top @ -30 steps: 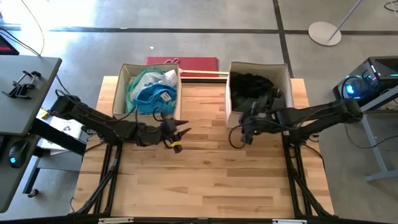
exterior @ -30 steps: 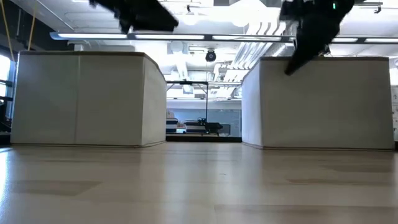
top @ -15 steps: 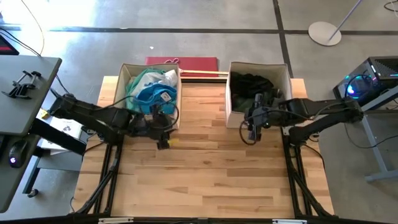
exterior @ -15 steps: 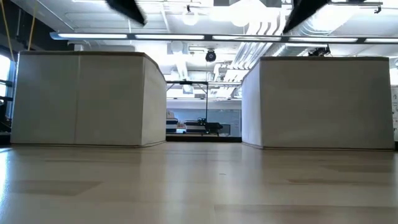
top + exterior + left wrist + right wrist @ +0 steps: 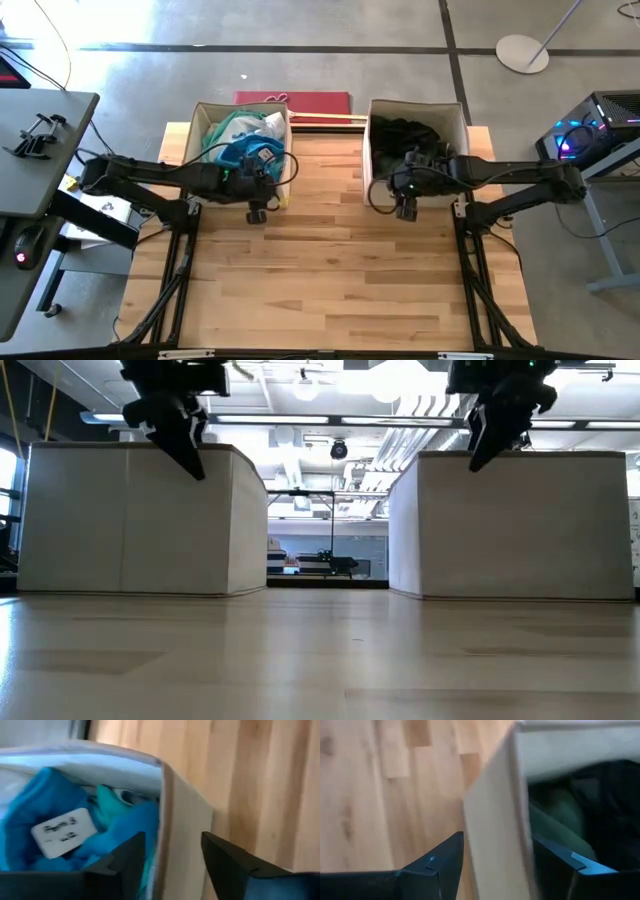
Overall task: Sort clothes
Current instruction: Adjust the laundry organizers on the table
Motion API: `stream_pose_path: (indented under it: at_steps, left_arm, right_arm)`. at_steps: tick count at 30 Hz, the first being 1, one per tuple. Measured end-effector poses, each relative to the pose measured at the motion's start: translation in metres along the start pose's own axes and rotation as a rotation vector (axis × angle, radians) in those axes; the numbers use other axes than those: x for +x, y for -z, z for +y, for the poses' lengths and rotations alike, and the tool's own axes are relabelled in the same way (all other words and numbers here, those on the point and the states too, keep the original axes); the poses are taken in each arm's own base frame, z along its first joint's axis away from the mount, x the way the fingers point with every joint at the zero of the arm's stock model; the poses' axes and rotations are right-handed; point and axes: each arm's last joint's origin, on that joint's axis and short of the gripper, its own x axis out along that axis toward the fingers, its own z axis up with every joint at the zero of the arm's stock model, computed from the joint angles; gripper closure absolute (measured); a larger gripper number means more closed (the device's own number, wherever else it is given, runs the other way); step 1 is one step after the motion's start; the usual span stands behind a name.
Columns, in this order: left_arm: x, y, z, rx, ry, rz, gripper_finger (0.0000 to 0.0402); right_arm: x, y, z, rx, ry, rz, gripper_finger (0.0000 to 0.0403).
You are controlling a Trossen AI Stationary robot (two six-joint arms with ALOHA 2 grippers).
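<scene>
Bright overhead light, blurred wrist views

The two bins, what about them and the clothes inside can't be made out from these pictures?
- Low view: the bin walls hide all clothes inside.
- High view: lower layers in the left bin lie under the blue garment; the left gripper covers the near rim.
- High view: dark clothes in the right bin merge together; their count is unclear.
- Left wrist view: the white tag is too blurred to read fully.

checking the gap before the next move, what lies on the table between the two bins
Nothing: in the high view bare wooden table runs between the left bin and the right bin. The low view shows the same empty gap.
</scene>
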Motion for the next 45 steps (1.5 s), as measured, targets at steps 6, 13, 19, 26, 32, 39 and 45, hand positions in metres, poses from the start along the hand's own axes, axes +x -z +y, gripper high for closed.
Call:
stream_pose_path:
  at_steps: [6,13,19,26,32,39,45]
  left_arm:
    - [0.012,-0.002,-0.003,0.034,0.122,-0.076,0.0310]
    - [0.019,-0.013,-0.008,0.101,0.169,-0.173,0.0394]
    - [0.035,-0.032,-0.016,0.218,0.174,-0.271,0.0398]
    - [0.060,-0.054,-0.027,0.318,0.131,-0.388,0.0400]
    - [0.068,-0.065,-0.030,0.361,0.088,-0.479,0.0400]
    - [0.067,-0.073,-0.027,0.342,0.116,-0.591,0.0401]
    - [0.074,-0.079,-0.020,0.210,0.130,-0.640,0.0393]
  right_arm:
    - [0.006,-0.005,0.003,-0.052,-0.116,-0.077,0.0244]
    - [0.003,-0.021,0.003,-0.096,-0.140,-0.242,0.0351]
    - [0.013,-0.033,0.007,-0.174,-0.134,-0.297,0.0392]
    - [0.045,-0.053,0.019,-0.283,-0.180,-0.329,0.0397]
    - [0.052,-0.058,0.022,-0.338,-0.197,-0.365,0.0401]
    - [0.049,-0.060,0.027,-0.391,-0.376,-0.437,0.0400]
    - [0.047,-0.063,0.025,-0.334,-0.289,-0.452,0.0389]
